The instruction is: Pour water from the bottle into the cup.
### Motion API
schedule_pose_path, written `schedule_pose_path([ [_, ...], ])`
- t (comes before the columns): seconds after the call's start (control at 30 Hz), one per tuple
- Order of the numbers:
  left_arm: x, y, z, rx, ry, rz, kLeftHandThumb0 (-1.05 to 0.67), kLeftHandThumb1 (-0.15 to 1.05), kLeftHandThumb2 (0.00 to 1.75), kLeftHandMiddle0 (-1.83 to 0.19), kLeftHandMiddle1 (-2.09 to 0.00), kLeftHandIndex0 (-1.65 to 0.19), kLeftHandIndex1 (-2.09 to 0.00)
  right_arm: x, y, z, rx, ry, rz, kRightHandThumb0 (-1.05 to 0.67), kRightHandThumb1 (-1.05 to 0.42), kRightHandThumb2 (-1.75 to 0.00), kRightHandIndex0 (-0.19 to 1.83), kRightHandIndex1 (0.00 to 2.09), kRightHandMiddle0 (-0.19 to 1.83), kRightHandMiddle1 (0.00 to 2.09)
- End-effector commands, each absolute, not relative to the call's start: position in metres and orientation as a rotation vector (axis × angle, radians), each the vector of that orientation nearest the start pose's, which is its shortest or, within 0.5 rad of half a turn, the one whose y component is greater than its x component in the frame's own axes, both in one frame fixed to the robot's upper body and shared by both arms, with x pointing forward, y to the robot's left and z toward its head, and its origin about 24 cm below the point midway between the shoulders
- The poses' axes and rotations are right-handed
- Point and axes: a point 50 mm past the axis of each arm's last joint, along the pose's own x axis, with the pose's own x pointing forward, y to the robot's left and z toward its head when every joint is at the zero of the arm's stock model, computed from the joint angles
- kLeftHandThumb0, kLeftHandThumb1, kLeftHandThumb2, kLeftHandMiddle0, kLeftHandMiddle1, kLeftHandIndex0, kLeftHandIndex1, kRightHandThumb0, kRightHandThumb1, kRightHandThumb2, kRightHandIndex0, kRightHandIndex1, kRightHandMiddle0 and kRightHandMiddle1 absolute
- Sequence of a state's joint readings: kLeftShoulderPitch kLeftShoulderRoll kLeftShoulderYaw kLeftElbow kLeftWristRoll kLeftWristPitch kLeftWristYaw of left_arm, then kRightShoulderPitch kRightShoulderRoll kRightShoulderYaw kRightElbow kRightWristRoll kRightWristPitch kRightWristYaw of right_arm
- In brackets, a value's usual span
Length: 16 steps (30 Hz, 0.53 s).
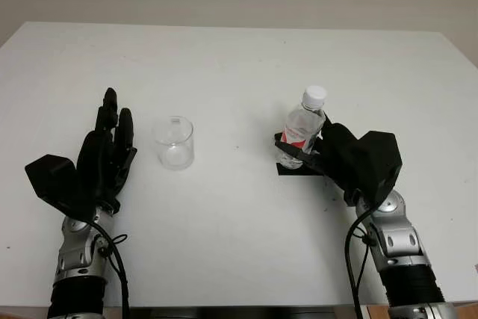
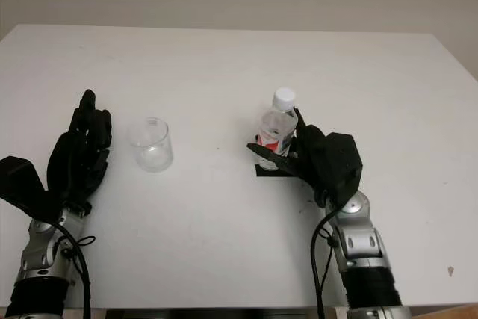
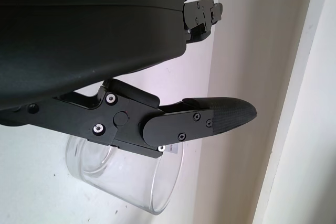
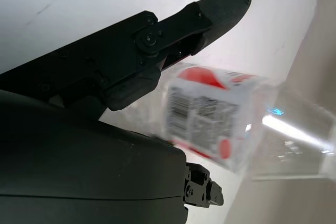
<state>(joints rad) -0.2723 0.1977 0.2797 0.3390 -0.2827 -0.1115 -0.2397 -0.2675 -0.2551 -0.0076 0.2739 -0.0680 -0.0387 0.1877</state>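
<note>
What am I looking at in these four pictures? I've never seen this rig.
A humanoid robot with two black five-finger hands stands at a white table. The two wide pictures come from its head camera, looking down; the two close ones from cameras at its wrists. On the table stand a clear cup and a capped water bottle with a red label, on a small black mat. The right hand is at the bottle, fingers around it. The left hand is open beside the cup.
</note>
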Motion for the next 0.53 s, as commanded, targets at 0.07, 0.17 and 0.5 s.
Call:
schedule_pose_path([
  [0.07,0.297,0.237,0.067,-0.133,-0.133,0.023,-0.69,1.05,0.5,0.15,-0.06,0.14,-0.06,0.301,-0.185,0.057,-0.265,-0.103,0.171,-0.99,-0.92,-0.05,-0.19,0.0,-0.19,0.0],
  [0.17,0.297,0.237,0.067,-0.13,-0.132,0.022,-0.69,1.05,0.5,0.15,-0.05,0.15,-0.05,0.3,-0.182,0.055,-0.169,-0.136,0.156,-0.95,-0.9,-0.05,-0.19,0.0,-0.19,0.0],
  [0.5,0.291,0.24,0.065,-0.125,-0.125,0.031,-0.69,1.05,0.51,0.15,-0.05,0.14,-0.06,0.297,-0.173,0.05,-0.148,-0.187,0.156,-0.94,-0.92,-0.06,-0.19,0.0,-0.19,0.0],
])
